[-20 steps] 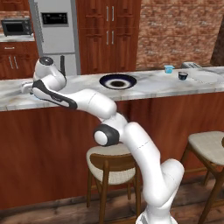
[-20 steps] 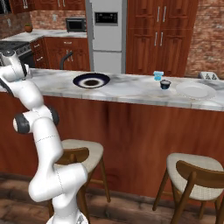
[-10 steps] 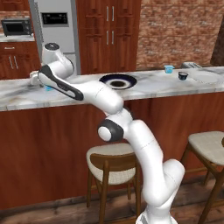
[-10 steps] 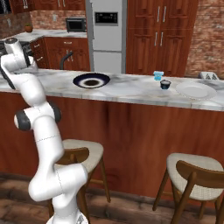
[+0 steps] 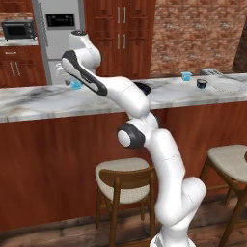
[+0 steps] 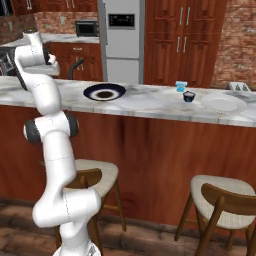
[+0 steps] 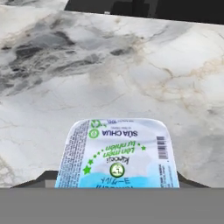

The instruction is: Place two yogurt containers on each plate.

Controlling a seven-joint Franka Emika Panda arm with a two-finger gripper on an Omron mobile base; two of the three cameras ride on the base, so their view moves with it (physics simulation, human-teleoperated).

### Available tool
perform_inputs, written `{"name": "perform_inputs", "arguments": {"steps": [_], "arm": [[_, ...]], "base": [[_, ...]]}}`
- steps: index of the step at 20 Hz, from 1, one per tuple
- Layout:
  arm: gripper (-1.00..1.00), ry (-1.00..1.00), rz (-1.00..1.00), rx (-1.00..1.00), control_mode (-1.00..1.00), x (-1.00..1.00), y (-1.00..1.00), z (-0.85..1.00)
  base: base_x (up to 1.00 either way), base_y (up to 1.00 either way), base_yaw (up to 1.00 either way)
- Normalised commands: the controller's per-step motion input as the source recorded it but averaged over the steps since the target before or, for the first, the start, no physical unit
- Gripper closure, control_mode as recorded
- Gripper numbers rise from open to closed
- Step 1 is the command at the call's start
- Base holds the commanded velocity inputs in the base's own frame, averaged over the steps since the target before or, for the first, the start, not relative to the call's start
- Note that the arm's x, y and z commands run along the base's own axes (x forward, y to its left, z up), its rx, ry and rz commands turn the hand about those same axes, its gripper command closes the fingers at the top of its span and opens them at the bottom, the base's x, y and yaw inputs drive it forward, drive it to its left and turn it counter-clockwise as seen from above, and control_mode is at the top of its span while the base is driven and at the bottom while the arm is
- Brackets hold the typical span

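**Yogurt cup low in the frame over marble**

A yogurt cup [image 7: 118, 153] sits at the bottom centre of the frame, its printed foil lid facing the camera, barcode at the right. Grey-veined marble counter [image 7: 131, 74] spreads behind it, ending at a dark strip [image 7: 144, 8] along the top edge.

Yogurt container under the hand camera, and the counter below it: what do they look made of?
Yogurt container: seemingly thin light-blue plastic, sealed with a glossy printed film lid showing green lettering and a barcode. Counter: looks like polished marble, pale with grey and tan veining; being rendered, it could equally be laminate.
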Motion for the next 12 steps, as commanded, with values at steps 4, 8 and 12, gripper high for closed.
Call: {"name": "perform_inputs", "arguments": {"steps": [4,8,12], "arm": [[1.0,0.0,-0.12,0.07,-1.0,-0.05,-1.0,-0.31],[1.0,0.0,-0.09,0.1,-1.0,-0.06,-1.0,-0.44],[1.0,-0.02,-0.04,0.1,-1.0,0.03,-0.9,0.04]], "base": [[0.0,0.0,0.0],[0.0,0.0,0.0],[0.0,0.0,0.0]]}}
